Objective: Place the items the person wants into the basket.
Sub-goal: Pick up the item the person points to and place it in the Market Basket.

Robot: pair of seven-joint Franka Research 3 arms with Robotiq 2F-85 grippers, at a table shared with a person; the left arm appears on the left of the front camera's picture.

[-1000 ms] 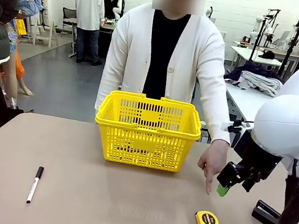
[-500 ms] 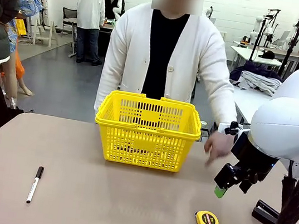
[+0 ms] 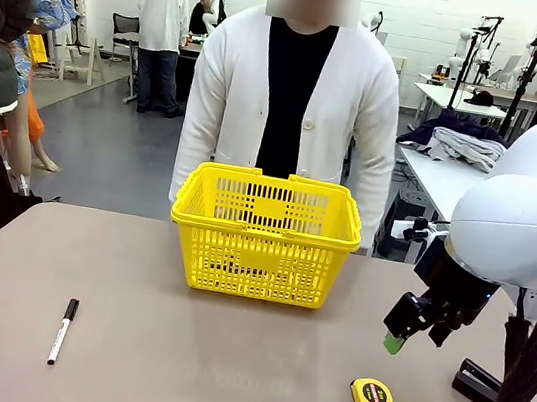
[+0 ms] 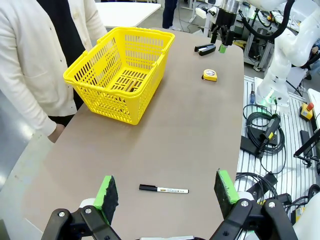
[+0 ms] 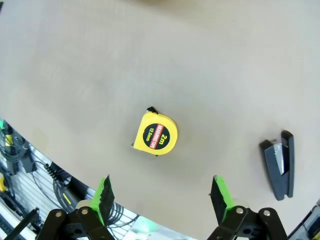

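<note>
We see a brown surface (image 3: 224, 366) with a yellow basket (image 3: 265, 233) at its far middle, and the person (image 3: 293, 104) in a white cardigan standing right behind it, arms down at the sides. A small yellow-and-black tape measure (image 3: 372, 397) lies on the near right of the surface, and our right tool (image 3: 398, 334) hangs above and just beyond it, its green-padded fingers spread apart and holding nothing. In the right wrist view the tape measure (image 5: 155, 135) sits ahead of those open fingers, with a black stapler (image 5: 280, 163) off to one side. Our left tool (image 4: 167, 192) is also spread wide and empty, above a white marker (image 3: 61, 329) lying on the near left.
</note>
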